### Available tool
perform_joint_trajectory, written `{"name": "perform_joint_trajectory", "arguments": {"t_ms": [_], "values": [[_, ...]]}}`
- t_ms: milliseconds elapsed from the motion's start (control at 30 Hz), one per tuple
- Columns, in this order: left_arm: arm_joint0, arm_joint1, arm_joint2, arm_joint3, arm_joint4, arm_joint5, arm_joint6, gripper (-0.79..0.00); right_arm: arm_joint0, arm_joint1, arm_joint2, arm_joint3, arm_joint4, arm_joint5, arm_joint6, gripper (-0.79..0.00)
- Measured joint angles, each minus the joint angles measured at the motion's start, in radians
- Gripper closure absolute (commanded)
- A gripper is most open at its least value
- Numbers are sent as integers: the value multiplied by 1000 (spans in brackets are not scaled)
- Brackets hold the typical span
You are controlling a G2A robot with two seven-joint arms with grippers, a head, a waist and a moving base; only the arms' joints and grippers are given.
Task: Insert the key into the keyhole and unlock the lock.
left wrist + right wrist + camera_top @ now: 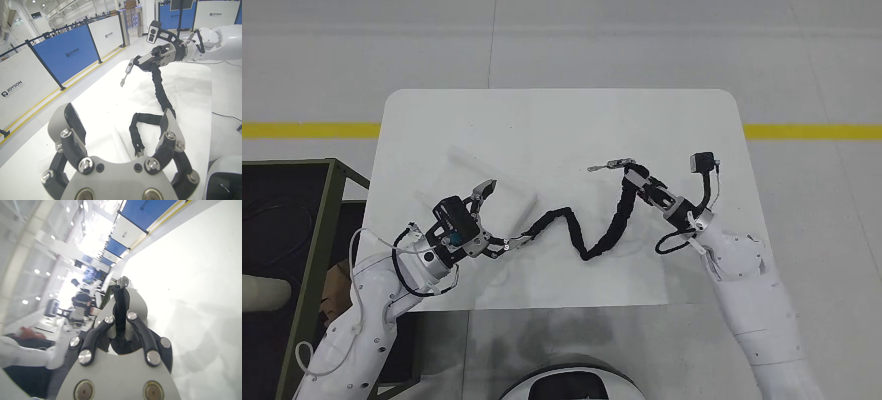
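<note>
My right gripper [634, 175] is clamped on the limp black fabric-sleeved cable lock [582, 235]. Its small silver key [122, 82] sticks out just beyond the fingertips, thin and probably slippery, best pinched by its head. My left gripper [496, 214] stands apart, with the cable's other end on the table well below it.

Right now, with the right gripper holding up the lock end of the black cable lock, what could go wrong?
1. The key sticks straight out of the lock cylinder above the table; it may tilt away from a grasp.
2. The right gripper is shut on the soft cable sleeve, so the cylinder could twist when turned.
3. The open left gripper is well above the cable's free end and might snag it if lowered.
</note>
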Motion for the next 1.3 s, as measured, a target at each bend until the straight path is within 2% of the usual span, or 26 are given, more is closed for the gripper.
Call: {"name": "perform_joint_trajectory", "arguments": {"t_ms": [133, 367, 500, 1300], "values": [[0, 0, 0, 0, 0, 0, 0, -785, 18, 3, 10, 61, 165, 8, 78, -785], [0, 0, 0, 0, 0, 0, 0, -785, 25, 10, 35, 67, 211, -55, 114, -785], [0, 0, 0, 0, 0, 0, 0, -784, 20, 11, 20, 44, 266, -75, 175, -779], [0, 0, 0, 0, 0, 0, 0, -784, 20, 11, 19, 45, 268, -75, 180, -784]]}}
